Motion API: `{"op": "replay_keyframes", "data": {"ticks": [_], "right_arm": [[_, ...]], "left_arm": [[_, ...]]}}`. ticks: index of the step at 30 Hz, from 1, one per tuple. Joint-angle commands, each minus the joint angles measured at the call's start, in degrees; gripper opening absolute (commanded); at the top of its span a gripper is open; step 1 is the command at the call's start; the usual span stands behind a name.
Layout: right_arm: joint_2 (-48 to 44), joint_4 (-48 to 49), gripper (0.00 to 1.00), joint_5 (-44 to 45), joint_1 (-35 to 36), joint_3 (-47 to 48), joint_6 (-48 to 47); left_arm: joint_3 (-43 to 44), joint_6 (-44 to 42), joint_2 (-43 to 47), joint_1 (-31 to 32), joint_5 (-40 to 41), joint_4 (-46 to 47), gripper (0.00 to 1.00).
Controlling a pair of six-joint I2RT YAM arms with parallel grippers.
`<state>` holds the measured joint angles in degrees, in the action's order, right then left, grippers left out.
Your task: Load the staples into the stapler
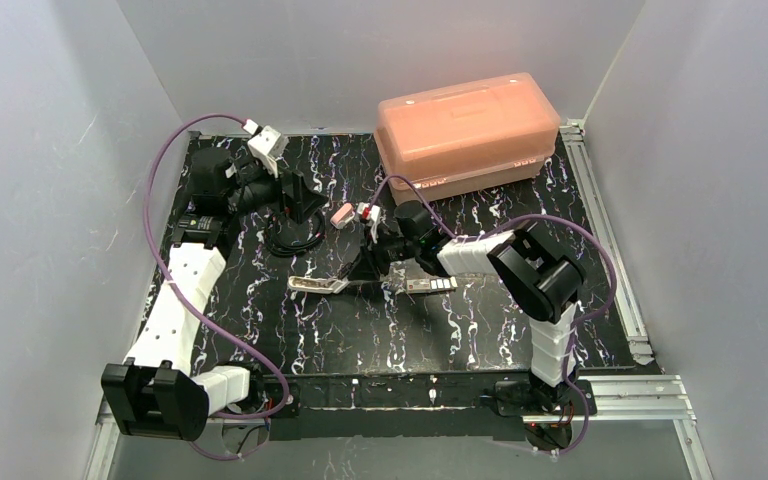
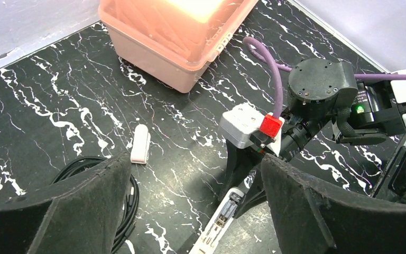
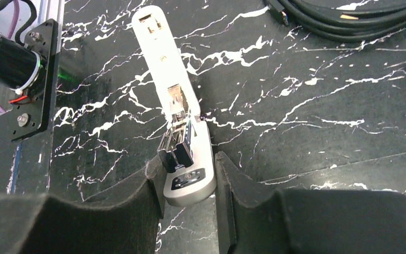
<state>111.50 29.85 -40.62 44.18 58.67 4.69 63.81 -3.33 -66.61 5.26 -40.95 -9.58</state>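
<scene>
Black, white-veined stone covers the bench [image 1: 260, 340], which is closed in by plain pale walls [image 1: 40, 150]. A translucent orange box [image 1: 465, 125] sits at the upper right of the overhead view, against the back wall.

The stapler [image 3: 175, 103] lies just below the middle of the overhead view, swung open flat on the bench. In the right wrist view its white lid [image 3: 156, 42] stretches toward the upper left of the frame. The base, with its silvery metal channel [image 3: 177, 114] uncovered, runs down to the bottom centre. The right end effector [image 3: 189, 164] is closed part-way around the rounded end of that base, with one dark finger pressed to each side of it. Whether any staples sit in the channel cannot be told.

The left end effector [image 2: 195, 161] hangs at the upper left of centre in the overhead view, well apart from the stapler. Its fingers are spread wide with nothing between them. Its own camera looks past them at the right arm's wrist and at the stapler below.

A coil of black cable [image 3: 343, 16] lies on the bench beside the left end effector. A small pale block [image 2: 140, 144] lies alone between the coil and the box, touching neither.
</scene>
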Motion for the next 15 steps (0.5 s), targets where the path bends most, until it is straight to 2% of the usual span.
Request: {"op": "replay_keyframes", "data": {"ticks": [1,6,15], "right_arm": [[1.2,6.3,0.01,-0.2,0.2,2.5,0.1],[2.1,7.1,0.01,-0.6,0.1,0.9,-1.7],[4.8,8.8,0.19,-1.1,0.3,-0.8,-2.8]], "left_arm": [[0.0,-0.3,1.5,-0.6,0.4,-1.0,0.90],[-0.4,-1.7,1.4,-0.6,0.4,-1.6,0.90],[-1.6,-3.6,1.5,-0.6,0.1,-2.1,0.91]]}}
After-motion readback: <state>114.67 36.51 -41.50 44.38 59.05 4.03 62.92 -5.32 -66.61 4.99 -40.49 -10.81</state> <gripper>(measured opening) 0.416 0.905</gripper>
